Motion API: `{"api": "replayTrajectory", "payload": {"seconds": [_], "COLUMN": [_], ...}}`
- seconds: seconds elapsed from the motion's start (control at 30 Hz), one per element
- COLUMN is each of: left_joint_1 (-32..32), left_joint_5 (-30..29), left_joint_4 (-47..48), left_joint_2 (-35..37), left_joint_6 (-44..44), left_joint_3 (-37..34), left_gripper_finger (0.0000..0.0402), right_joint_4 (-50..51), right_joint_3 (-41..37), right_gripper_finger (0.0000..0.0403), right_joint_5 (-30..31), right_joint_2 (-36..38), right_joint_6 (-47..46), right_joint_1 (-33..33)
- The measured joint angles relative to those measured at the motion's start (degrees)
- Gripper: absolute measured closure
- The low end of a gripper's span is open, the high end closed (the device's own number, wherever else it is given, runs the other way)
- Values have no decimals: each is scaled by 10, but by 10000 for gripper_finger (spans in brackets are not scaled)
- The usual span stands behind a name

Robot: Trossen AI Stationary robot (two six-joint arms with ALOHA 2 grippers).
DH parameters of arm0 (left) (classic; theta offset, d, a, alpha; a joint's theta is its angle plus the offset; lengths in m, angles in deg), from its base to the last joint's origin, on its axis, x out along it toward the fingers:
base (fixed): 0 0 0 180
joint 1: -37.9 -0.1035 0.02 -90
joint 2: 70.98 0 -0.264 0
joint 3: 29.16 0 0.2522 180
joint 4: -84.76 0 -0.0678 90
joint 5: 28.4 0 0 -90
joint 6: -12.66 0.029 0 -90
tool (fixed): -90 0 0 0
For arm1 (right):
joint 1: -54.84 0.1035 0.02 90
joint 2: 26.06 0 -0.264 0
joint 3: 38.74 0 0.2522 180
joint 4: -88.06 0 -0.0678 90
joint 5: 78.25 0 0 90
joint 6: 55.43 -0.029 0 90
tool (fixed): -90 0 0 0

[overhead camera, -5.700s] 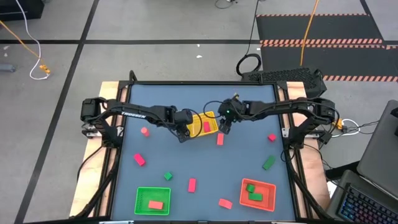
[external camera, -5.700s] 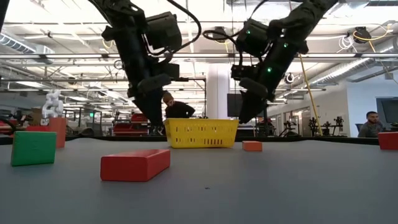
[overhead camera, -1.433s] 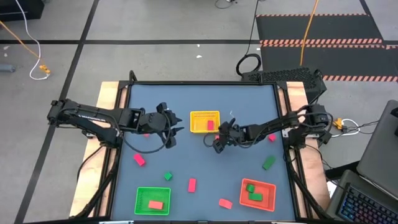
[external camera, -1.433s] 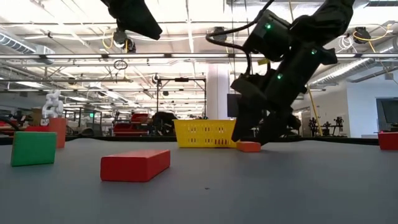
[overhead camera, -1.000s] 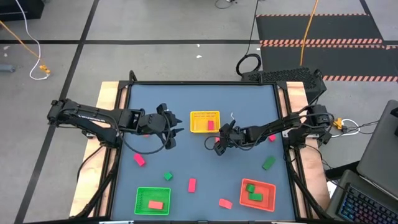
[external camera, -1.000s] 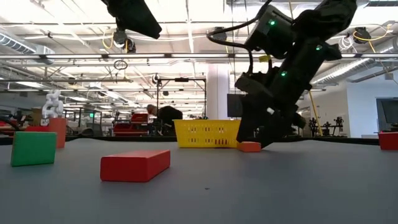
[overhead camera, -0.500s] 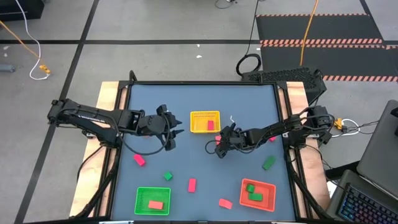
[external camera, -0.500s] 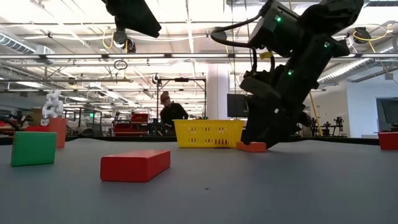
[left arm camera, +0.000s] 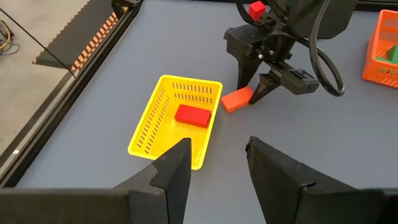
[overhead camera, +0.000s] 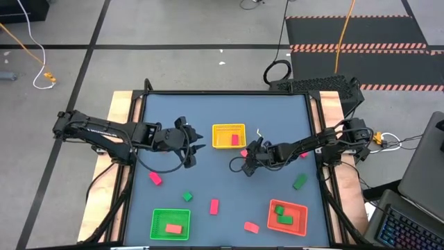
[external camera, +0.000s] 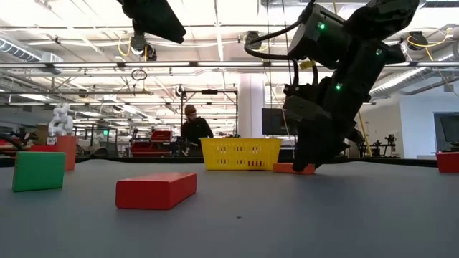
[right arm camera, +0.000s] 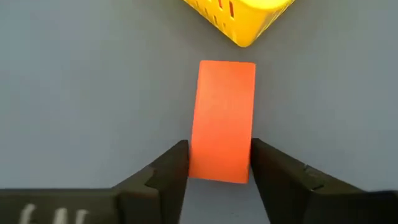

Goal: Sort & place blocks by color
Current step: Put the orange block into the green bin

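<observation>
Your right gripper [right arm camera: 214,171] seems pinched on the salmon block [right arm camera: 222,118] just beside the yellow basket [left arm camera: 155,127]; next, lift it

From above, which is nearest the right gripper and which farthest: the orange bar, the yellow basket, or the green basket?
From the right gripper:
1. Orange bar, between its fingers.
2. Yellow basket, just behind it, mid-table.
3. Green basket, front-left corner.

Salmon-orange bar [right arm camera: 222,120] flat on table beside yellow basket [right arm camera: 239,18], other blocks scattered.
</observation>
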Motion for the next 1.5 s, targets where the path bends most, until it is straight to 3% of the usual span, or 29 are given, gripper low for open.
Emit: {"api": "replayTrajectory", "payload": {"seconds": [0.13,0.43,0.53,0.7,0.83,0.97,1.3,1.5], "left_joint_1": [3,45,62,67,56,48,29,31], "left_joint_5": [0,1,5,79,90,102,107,104], "left_joint_4": [0,-49,-144,-369,-464,-474,-591,-612], "left_joint_2": [0,0,0,-1,0,-7,-117,-120], "left_joint_6": [-2,50,87,145,153,142,124,134], "left_joint_3": [0,0,-12,-73,-107,-117,-118,-117], "left_gripper_finger": [243,243,243,243,239,204,67,38], "right_joint_4": [0,-20,-59,-179,-256,-280,-330,-343], "right_joint_3": [0,-4,-2,-2,-2,-2,-3,-3], "right_gripper_finger": [284,283,283,283,283,283,283,283], "right_joint_5": [-1,-60,-34,45,53,55,55,55], "right_joint_2": [1,78,132,218,254,260,223,226], "right_joint_6": [32,158,223,375,492,542,588,597], "right_joint_1": [5,59,82,115,125,121,108,108]}}
